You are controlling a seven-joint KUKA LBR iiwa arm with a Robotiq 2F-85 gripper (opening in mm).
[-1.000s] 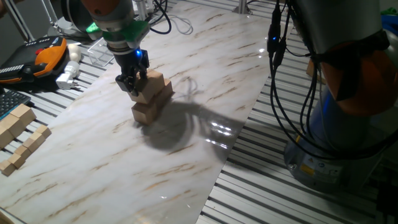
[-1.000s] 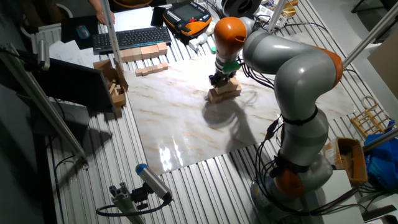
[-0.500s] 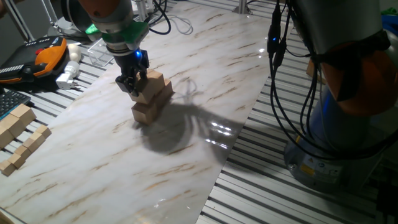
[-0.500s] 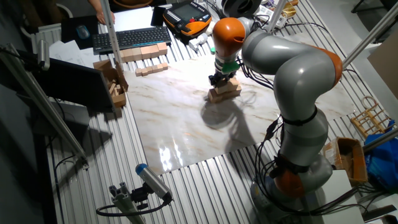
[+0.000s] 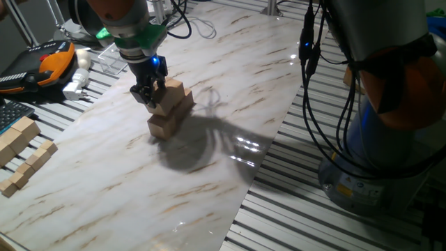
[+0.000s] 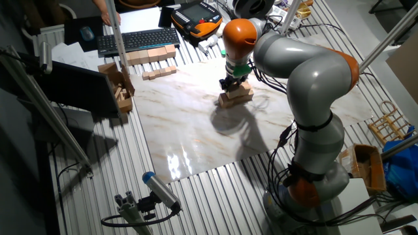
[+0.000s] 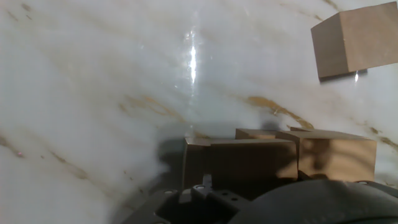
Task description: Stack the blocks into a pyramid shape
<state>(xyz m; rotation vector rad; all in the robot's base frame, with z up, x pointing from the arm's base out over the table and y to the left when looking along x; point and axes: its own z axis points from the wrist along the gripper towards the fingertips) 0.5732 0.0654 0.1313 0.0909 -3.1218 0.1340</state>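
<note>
A small stack of tan wooden blocks (image 5: pixel 167 117) (image 6: pixel 236 96) stands on the marble sheet (image 5: pixel 209 167), upper blocks resting on lower ones. My gripper (image 5: pixel 147 99) (image 6: pixel 229 84) is down at the near end of the stack, fingers level with the upper blocks and against one of them. They clamp it. In the hand view, two blocks (image 7: pixel 239 163) (image 7: pixel 339 155) lie side by side just above the gripper body, and another block (image 7: pixel 354 40) shows apart at the top right. The fingertips do not show there.
Loose wooden pieces (image 5: pixel 21 150) (image 6: pixel 151 56) lie off the sheet's edge near a keyboard (image 6: pixel 134 40). An orange pendant (image 5: pixel 52 61) and a white plug (image 5: pixel 75 85) lie behind the gripper. Slatted metal table (image 5: pixel 293 223) surrounds the sheet. The arm's base and cables (image 5: pixel 390 139) stand at the right.
</note>
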